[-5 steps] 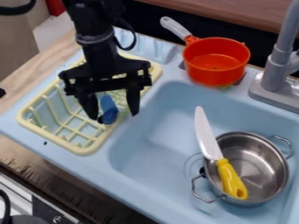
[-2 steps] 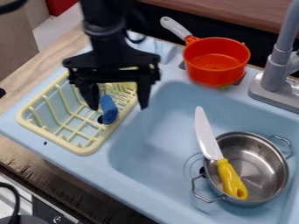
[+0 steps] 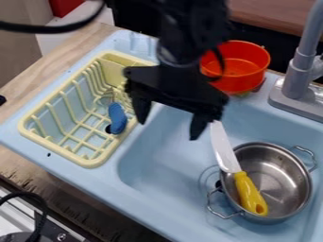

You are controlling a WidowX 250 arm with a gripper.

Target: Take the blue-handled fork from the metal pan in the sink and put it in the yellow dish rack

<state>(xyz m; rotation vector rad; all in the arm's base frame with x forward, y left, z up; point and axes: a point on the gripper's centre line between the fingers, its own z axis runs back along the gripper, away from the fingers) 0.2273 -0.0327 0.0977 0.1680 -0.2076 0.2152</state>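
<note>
My gripper [image 3: 168, 127] hangs over the left part of the blue sink, open and with nothing between its fingers. Its right finger is nearest to the white blade of a knife [image 3: 250, 193], whose yellow handle lies in a steel pot [image 3: 280, 176]. The blade sticks out over the pot's upper left rim. To the gripper's left, a blue object [image 3: 117, 118] lies in the pale yellow dish rack [image 3: 95, 163].
An orange-red saucepan [image 3: 234, 75] stands on the sink's back ledge, partly behind the arm. The grey faucet [image 3: 298, 71] rises at the right. The sink basin [image 3: 170, 163] spreads below the gripper.
My gripper has moved right, from above the dish rack to over the sink, and has turned. The blue object, the knife and the pots have kept their places.
</note>
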